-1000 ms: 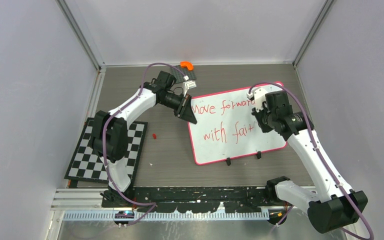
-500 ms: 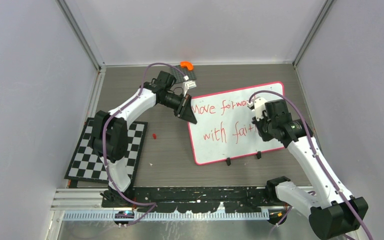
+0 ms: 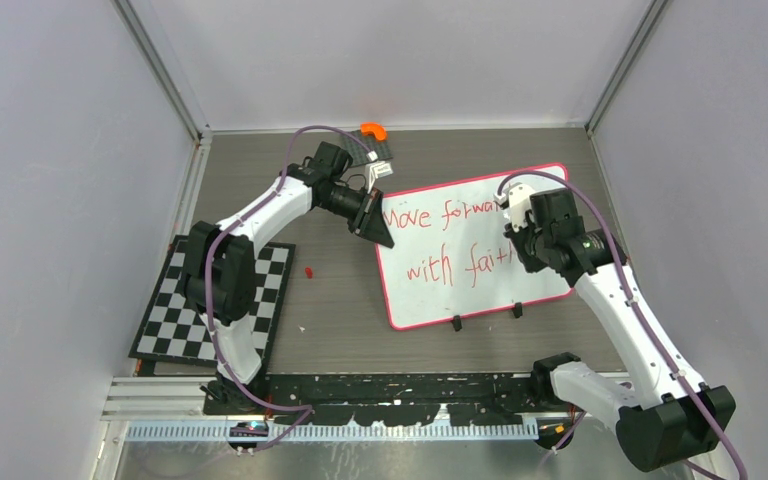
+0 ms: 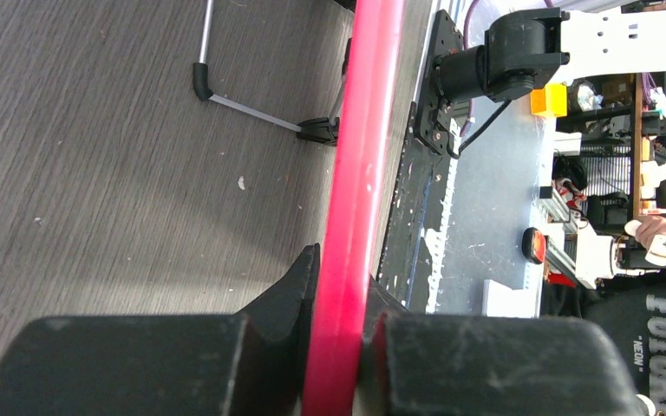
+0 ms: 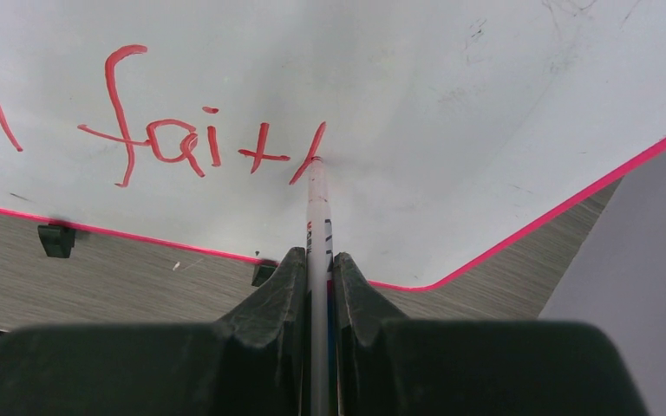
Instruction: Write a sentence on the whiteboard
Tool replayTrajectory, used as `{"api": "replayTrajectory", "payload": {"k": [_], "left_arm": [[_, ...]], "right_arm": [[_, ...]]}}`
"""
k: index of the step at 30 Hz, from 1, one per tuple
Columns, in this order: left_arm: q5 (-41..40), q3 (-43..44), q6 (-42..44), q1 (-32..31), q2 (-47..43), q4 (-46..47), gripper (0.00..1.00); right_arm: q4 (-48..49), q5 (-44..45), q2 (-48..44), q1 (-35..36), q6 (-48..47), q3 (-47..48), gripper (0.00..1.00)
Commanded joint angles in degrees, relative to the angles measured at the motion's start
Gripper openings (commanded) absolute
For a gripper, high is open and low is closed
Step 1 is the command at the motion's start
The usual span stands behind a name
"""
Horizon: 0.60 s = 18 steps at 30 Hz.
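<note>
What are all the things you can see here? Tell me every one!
whiteboard: one, white with pink-red rim, right of the table's middle
writing: two lines, red, on the whiteboard
clips: two, black, on the whiteboard's near edge
marker: one, white, tip on the whiteboard
checkerboard mat: one, black and white, near-left of the table
small piece: one, red, on the table between mat and whiteboard
curved piece: one, orange, at the far edge
table: one, grey wood
left hand: black, shut on the whiteboard's left rim
right hand: black, shut on the marker
</note>
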Motion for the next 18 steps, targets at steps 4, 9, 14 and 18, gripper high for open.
{"api": "replayTrajectory", "payload": {"k": [4, 9, 14, 18], "left_arm": [[-9.39, 0.63, 0.55, -0.30, 2.39, -2.07, 0.00], [-9.37, 0.72, 0.57, -0.30, 2.56, -1.93, 0.00], [-9.27, 0.68, 0.46, -0.30, 2.61, -1.93, 0.00], [-9.34, 0.55, 0.45, -0.35, 2.58, -1.97, 0.00]], "right_arm": [[2.61, 3.38, -0.54, -0.64, -1.43, 1.70, 0.00], [0.80, 2.55, -1.67, -0.73, -1.41, 0.80, 0.00], [-0.25, 1.05, -2.59, -0.74, -1.14, -1.21, 0.00], [-0.94, 0.42, -2.92, -0.74, -1.26, -2.48, 0.00]]}}
